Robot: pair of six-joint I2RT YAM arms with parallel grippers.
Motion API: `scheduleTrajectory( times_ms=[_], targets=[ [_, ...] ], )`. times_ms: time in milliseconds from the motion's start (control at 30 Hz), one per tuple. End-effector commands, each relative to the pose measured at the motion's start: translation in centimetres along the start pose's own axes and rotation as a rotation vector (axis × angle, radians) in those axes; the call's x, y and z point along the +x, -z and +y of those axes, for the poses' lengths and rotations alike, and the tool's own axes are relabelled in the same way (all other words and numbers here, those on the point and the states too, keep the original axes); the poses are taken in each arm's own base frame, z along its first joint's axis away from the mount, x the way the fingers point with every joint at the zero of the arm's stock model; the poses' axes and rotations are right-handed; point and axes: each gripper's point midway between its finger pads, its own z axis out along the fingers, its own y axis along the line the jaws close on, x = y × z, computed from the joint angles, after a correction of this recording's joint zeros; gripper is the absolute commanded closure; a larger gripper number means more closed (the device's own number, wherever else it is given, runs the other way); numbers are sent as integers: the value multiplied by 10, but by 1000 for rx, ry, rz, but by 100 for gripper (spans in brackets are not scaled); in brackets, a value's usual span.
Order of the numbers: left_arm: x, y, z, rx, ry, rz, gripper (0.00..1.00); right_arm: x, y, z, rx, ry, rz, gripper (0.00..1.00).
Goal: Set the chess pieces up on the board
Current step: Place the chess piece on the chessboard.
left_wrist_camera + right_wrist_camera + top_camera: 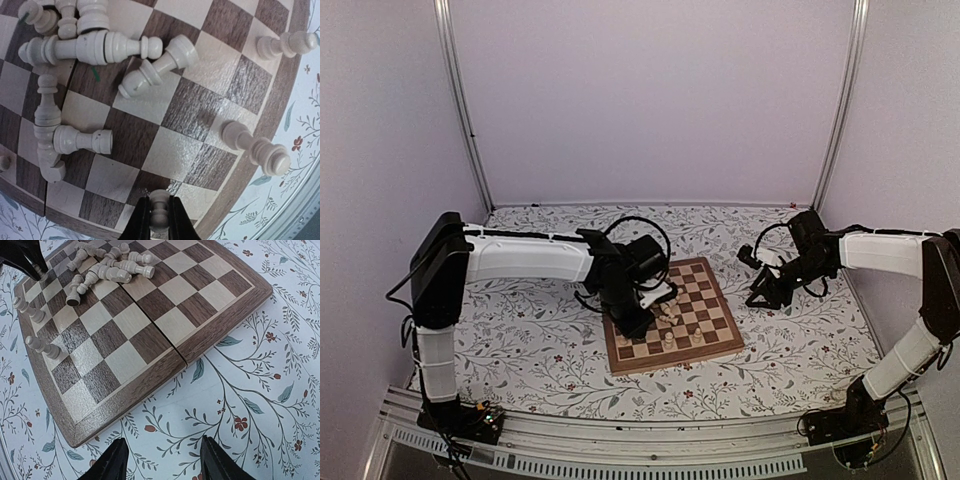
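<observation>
The board (pixel 705 300) lies on the floral cloth; it also shows in the left wrist view (pixel 200 107) and the right wrist view (pixel 150 315). Several cream chess pieces lie tumbled in a heap (pixel 90 45) on it (pixel 107 270), and two stand upright near its near edge (pixel 260 150) (pixel 42 347). My left gripper (pixel 159 220) is shut on a small cream pawn (pixel 160 200) and holds it just over a square at the board's edge; in the top view it is over the board's left part (pixel 635 318). My right gripper (pixel 162 460) is open and empty over the cloth, right of the board (pixel 767 292).
The floral tablecloth (pixel 520 340) covers the table around the board. Metal frame posts (pixel 460 100) and pale walls stand at the back and sides. The left arm's black fingers show at the top left of the right wrist view (pixel 22 255).
</observation>
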Motion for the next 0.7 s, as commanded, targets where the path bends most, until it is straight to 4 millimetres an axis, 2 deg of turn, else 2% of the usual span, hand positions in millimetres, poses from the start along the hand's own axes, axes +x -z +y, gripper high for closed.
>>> scheduleTrajectory(
  times_ms=[0, 167, 667],
  targets=[
    [-3, -2, -3, -16, -28, 11, 89, -1, 2, 4, -2, 13, -3, 47],
    [-3, -5, -3, -14, -31, 22, 85, 0, 1, 4, -3, 13, -1, 47],
    [2, -5, -2, -23, -36, 50, 86, 0, 1, 4, -5, 13, -1, 47]
  ],
)
